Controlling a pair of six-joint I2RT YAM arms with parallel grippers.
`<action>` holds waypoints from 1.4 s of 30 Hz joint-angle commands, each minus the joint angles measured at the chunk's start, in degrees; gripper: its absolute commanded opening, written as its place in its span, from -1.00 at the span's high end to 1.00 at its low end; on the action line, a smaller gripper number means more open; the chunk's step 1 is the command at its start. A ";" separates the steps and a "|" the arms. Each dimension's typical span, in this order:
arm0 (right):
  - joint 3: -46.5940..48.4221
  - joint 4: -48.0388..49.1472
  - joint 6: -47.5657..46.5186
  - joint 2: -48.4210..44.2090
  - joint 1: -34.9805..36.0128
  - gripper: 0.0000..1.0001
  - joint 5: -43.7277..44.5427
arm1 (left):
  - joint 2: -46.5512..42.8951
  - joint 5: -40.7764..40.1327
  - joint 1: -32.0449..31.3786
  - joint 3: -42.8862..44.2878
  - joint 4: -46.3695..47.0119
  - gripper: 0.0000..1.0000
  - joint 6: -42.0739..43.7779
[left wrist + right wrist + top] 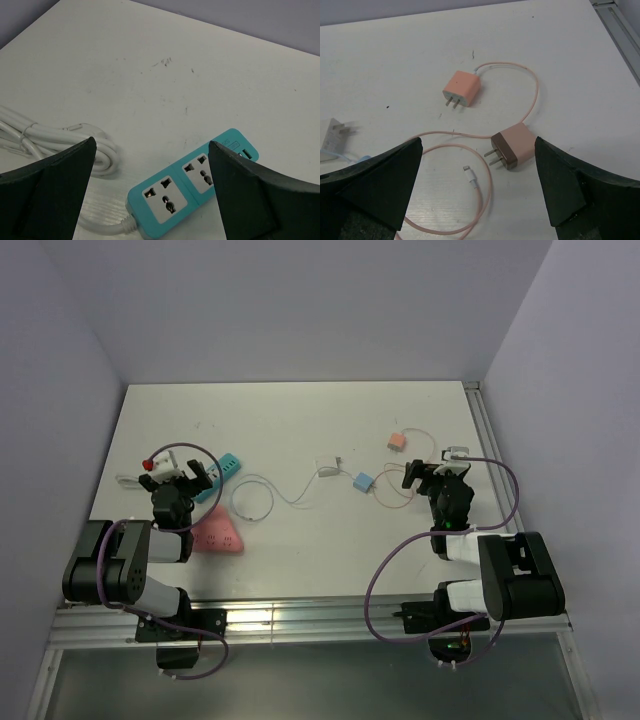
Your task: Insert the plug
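Observation:
A teal power strip [185,187] with two white sockets lies flat on the white table, its white cord [60,142] coiled to its left. My left gripper [151,150] hovers open just to the left of it. Under my open right gripper [478,150] lies a pink plug with a brown face [512,151], prongs pointing left. An orange plug [462,89] sits farther back, joined to a pink cable that loops round a loose white connector [470,176]. From above, the left gripper [185,478] is just left of the strip [225,472], and the right gripper [437,472] is near the right edge.
A blue plug [363,481] and a white plug [327,466] with a thin white cable lie mid-table. A pink triangular object [218,535] sits in front of the left gripper. A metal rail [487,455] runs along the table's right edge.

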 commanded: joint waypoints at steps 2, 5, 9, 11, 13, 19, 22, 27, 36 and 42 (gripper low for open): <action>1.43 3.82 -1.21 -0.78 -0.13 -1.00 1.18 | -0.62 -0.92 0.13 1.35 2.48 -0.99 1.94; 1.34 3.73 -1.13 -0.78 -0.22 -1.00 1.27 | -0.62 -0.92 0.13 1.35 2.48 -0.99 2.03; 1.34 3.82 -1.21 -0.78 -0.22 -1.00 1.27 | -0.62 -0.92 0.13 1.35 2.48 -0.99 1.94; 1.34 3.73 -1.13 -0.78 -0.22 -1.00 1.18 | -0.62 -0.92 0.13 1.35 2.48 -0.99 1.94; 1.34 3.73 -1.21 -0.78 -0.13 -1.00 1.18 | -0.62 -0.92 0.13 1.35 2.31 -0.99 1.94; 1.43 3.64 -1.21 -0.87 -0.13 -1.00 1.27 | -0.62 -0.92 0.13 1.44 2.39 -0.99 1.94; 1.26 3.91 -1.30 -0.86 -0.04 -1.00 1.36 | -1.14 -0.21 0.48 1.00 2.83 -0.99 1.86; 1.34 1.90 -1.05 -3.23 0.48 -1.00 4.16 | -8.86 -5.73 -0.48 2.13 -9.31 -0.99 1.43; 4.51 -12.61 -1.21 -11.67 2.42 -1.00 9.80 | -33.04 -12.58 -1.10 12.23 -43.45 -0.99 -22.63; 3.54 -17.88 1.23 -19.31 5.93 -1.00 9.00 | -32.88 -14.81 -1.01 21.63 -72.20 -0.99 -38.23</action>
